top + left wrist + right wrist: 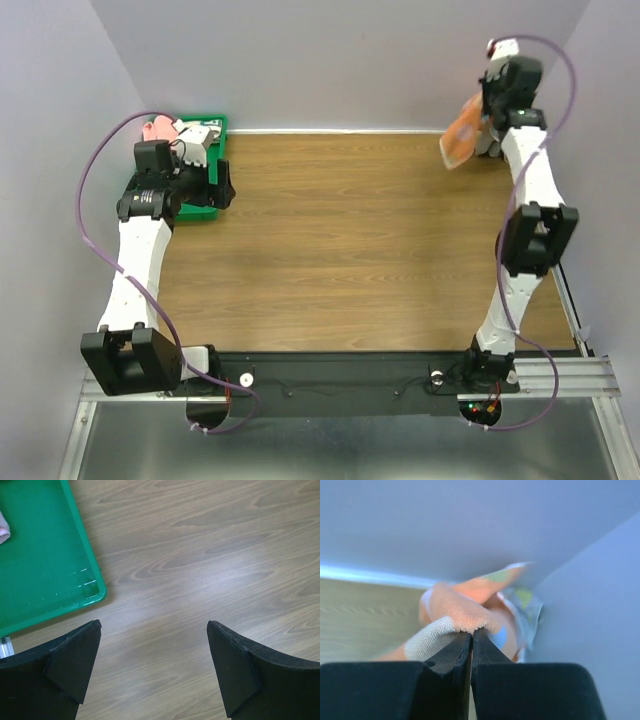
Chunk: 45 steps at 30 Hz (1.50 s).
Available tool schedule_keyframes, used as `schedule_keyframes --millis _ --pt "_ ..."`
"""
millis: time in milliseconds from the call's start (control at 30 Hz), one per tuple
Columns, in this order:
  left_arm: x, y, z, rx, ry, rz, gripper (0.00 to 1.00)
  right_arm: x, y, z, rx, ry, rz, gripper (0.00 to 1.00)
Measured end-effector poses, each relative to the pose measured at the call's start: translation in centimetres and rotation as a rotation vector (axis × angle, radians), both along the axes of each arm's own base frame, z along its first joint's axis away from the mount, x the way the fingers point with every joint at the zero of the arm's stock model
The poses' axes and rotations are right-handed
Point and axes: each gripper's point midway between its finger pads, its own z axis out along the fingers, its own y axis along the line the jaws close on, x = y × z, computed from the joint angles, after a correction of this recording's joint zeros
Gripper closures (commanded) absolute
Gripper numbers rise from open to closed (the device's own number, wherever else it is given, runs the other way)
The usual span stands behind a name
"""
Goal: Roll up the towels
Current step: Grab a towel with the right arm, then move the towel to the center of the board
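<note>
An orange towel with pale markings hangs at the far right corner of the table, lifted off the wood. My right gripper is shut on a fold of this orange towel; in the right wrist view the cloth bunches just past the pinched tips. My left gripper stands open over bare wood beside the green tray, nothing between its fingers. In the top view the left gripper sits at the tray's right edge. No yellow-green towel shows.
The green tray stands at the far left corner with a pink roll and a pale bundle in it. Grey walls close in the back and both sides. A metal rail runs along the near edge.
</note>
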Motion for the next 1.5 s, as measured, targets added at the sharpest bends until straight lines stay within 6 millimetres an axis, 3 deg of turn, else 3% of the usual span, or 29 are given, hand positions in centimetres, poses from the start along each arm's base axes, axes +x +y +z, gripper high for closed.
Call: schedule_keyframes --millis 67,133,167,200,267,333,467,600,733,833,900,1133,1233,1333,1433,1467,1500 --pt "0.1 -0.1 0.5 -0.009 -0.01 0.002 0.01 -2.4 1.4 7.5 0.015 -0.126 0.058 0.99" --pt "0.2 -0.2 1.0 -0.017 -0.02 0.003 0.01 -4.5 2.7 12.4 0.027 -0.209 0.114 0.99" --pt "0.3 -0.3 1.5 -0.022 -0.03 0.001 0.01 -6.5 3.7 16.0 0.037 -0.271 0.155 1.0" --pt "0.4 -0.3 2.0 -0.025 -0.042 -0.002 0.01 -7.9 4.8 18.1 0.053 -0.304 0.203 0.99" --pt "0.5 -0.5 2.9 -0.031 -0.066 -0.011 0.01 -10.3 6.6 20.0 0.085 -0.321 0.284 0.99" --pt "0.5 -0.7 3.5 -0.038 -0.084 -0.022 0.01 -12.0 8.2 20.4 0.125 -0.308 0.357 0.99" --pt "0.0 -1.5 4.2 -0.059 -0.102 -0.059 0.01 -15.5 12.6 17.8 0.282 -0.185 0.543 0.99" --pt "-0.3 -2.1 4.6 -0.08 -0.109 -0.094 0.01 -18.7 18.0 11.9 0.492 0.034 0.738 0.99" --pt "-0.4 -2.4 4.6 -0.089 -0.109 -0.109 0.01 -23.1 25.9 6.0 0.635 0.28 0.925 1.0" --pt "-0.5 -2.5 4.7 -0.092 -0.109 -0.113 0.01 -26.8 31.1 4.2 0.709 0.419 1.045 0.99" --pt "-0.5 -2.5 4.7 -0.093 -0.109 -0.115 0.01 -29.2 33.6 4.9 0.78 0.483 1.115 0.99" --pt "-0.5 -2.7 4.7 -0.107 -0.105 -0.117 0.01 -31.1 33.5 9.8 0.912 0.418 1.108 0.99" --pt "-0.3 -2.7 4.5 -0.111 -0.1 -0.113 0.01 -31.9 33.2 8.4 0.964 0.434 1.068 1.0" --pt "0.1 -2.7 4.0 -0.112 -0.084 -0.111 0.01 -32.0 32.8 1.5 1.054 0.56 0.954 0.99" --pt "0.4 -2.6 3.0 -0.109 -0.061 -0.113 0.01 -31.4 30.5 -8.9 1.167 0.759 0.687 0.99" --pt "0.4 -2.6 2.5 -0.108 -0.049 -0.114 0.01 -31.0 29.3 -11.4 1.196 0.801 0.597 0.93" --pt "0.4 -2.6 1.9 -0.106 -0.038 -0.116 0.01 -30.7 28.2 -13.6 1.22 0.835 0.523 0.8"
